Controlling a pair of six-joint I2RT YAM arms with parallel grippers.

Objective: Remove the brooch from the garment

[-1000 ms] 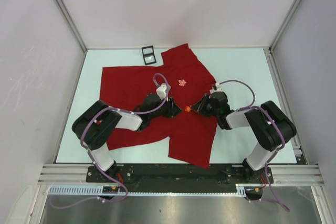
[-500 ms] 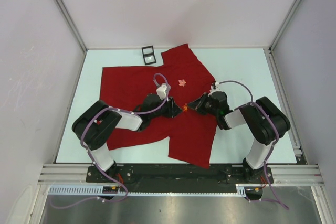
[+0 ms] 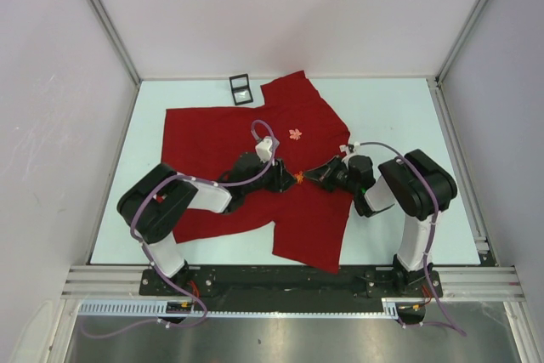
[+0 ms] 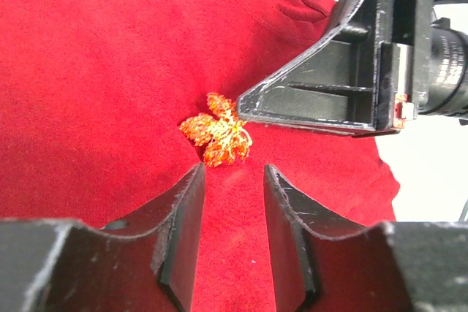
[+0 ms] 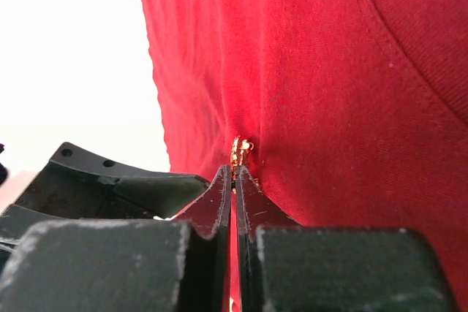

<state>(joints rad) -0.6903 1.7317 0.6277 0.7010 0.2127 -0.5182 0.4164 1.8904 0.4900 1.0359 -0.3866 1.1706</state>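
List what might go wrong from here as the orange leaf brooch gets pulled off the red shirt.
1. The right gripper seems to pinch only the edge of the orange-gold leaf-shaped brooch, so it may slip free.
2. The left gripper is open beside the brooch, not gripping the red soft-cloth T-shirt. The cloth may lift with the pull, and the pin could snag or tear it.
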